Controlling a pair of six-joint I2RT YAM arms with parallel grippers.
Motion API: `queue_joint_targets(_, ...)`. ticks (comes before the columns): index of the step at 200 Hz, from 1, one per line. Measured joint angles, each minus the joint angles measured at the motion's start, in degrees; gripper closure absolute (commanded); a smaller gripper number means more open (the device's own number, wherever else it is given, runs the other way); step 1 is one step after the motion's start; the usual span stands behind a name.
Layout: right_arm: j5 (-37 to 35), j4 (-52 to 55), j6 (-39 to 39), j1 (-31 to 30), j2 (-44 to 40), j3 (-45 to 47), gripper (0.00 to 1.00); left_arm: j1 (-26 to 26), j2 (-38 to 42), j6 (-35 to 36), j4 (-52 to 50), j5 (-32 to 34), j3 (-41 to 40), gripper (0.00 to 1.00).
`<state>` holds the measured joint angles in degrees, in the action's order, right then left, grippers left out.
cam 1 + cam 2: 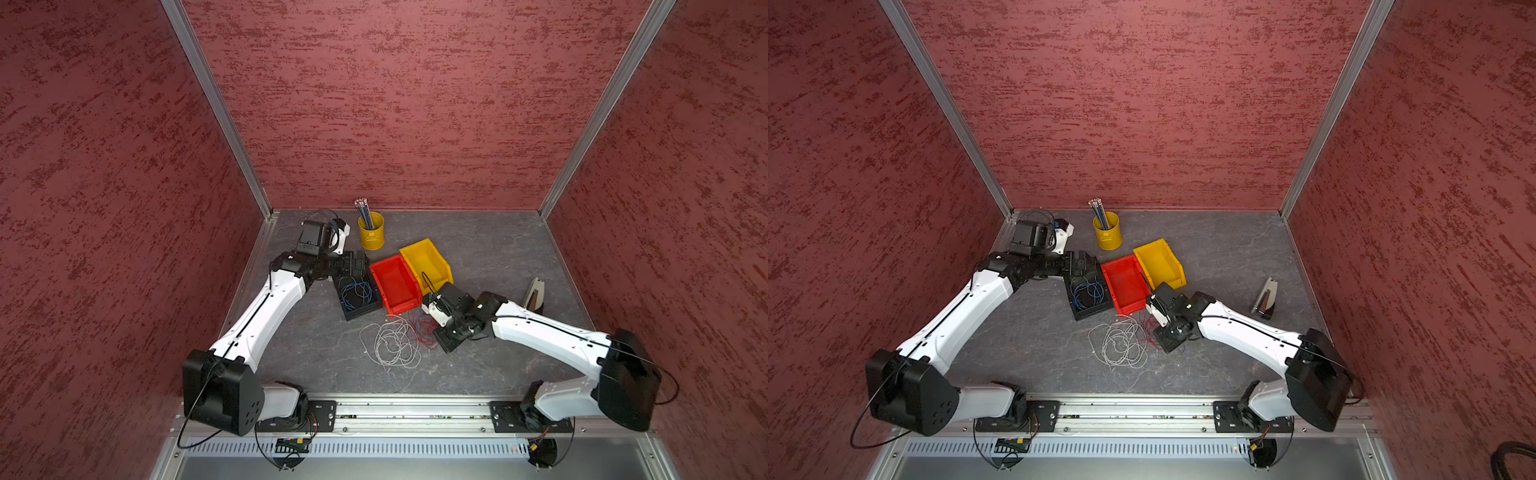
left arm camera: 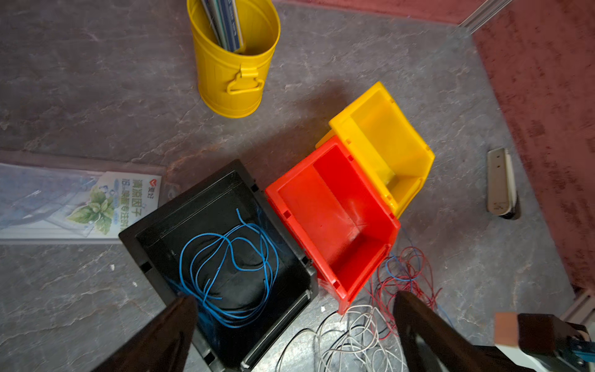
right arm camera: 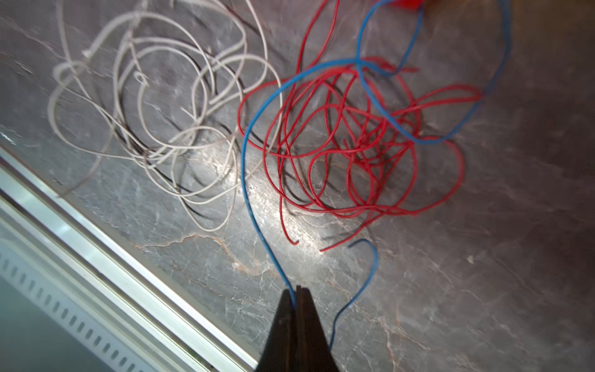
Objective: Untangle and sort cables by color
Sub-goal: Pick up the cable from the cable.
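Note:
Several blue cables point(image 2: 225, 267) lie coiled inside the black bin point(image 2: 206, 183). On the table in front of the bins, a whitish-grey tangle point(image 3: 154, 106) lies beside a red tangle point(image 3: 354, 138). One more blue cable point(image 3: 254, 180) loops over the red tangle. My right gripper point(image 3: 297, 291) is shut on that blue cable near one end, low over the table, and its short free end curls beside the fingers. My left gripper point(image 2: 293, 296) stands wide open above the black bin with nothing between its fingers. Both top views show the grey tangle point(image 1: 390, 343) and the right gripper point(image 1: 1167, 338).
An empty red bin point(image 2: 322, 206) and an empty yellow bin point(image 2: 386, 135) sit side by side right of the black bin. A yellow bucket point(image 1: 371, 230) holds pencils at the back. A stapler-like object point(image 1: 534, 295) lies at the right, a flat packet point(image 2: 80, 203) at the left.

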<state>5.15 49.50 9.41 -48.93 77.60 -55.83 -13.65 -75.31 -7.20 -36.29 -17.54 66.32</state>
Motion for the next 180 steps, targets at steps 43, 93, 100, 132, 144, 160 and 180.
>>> queue_joint_targets(43, -3.08, 4.20, 0.24, 0.00, -7.30, -6.69, 1.00, 4.24, 7.74, -7.69, 11.28, -11.26, -6.27, 0.00)
queue_joint_targets(93, -8.15, 3.45, 1.73, 0.00, -15.28, -10.10, 1.00, 7.98, 10.84, -19.17, 21.66, -20.02, -9.38, 0.00)
queue_joint_targets(100, -8.79, 2.99, 1.99, 0.00, -16.33, -10.16, 1.00, 7.98, 11.19, -19.98, 22.82, -20.92, -9.38, 0.00)
queue_joint_targets(132, -12.26, 1.25, 2.43, 0.00, -19.30, -11.17, 1.00, 7.98, 11.98, -23.04, 28.76, -26.69, -9.35, 0.00)
queue_joint_targets(144, -14.08, 0.11, 2.54, 0.00, -20.24, -11.56, 1.00, 7.98, 11.82, -24.30, 30.60, -29.05, -9.35, 0.00)
queue_joint_targets(160, -16.55, -1.14, 2.40, 0.00, -21.59, -12.31, 1.00, 7.96, 11.58, -26.03, 32.74, -31.56, -9.35, 0.00)
queue_joint_targets(180, -18.99, -2.10, 1.68, 0.00, -22.38, -14.60, 1.00, 7.76, 11.15, -28.11, 35.23, -34.07, -9.35, 0.00)
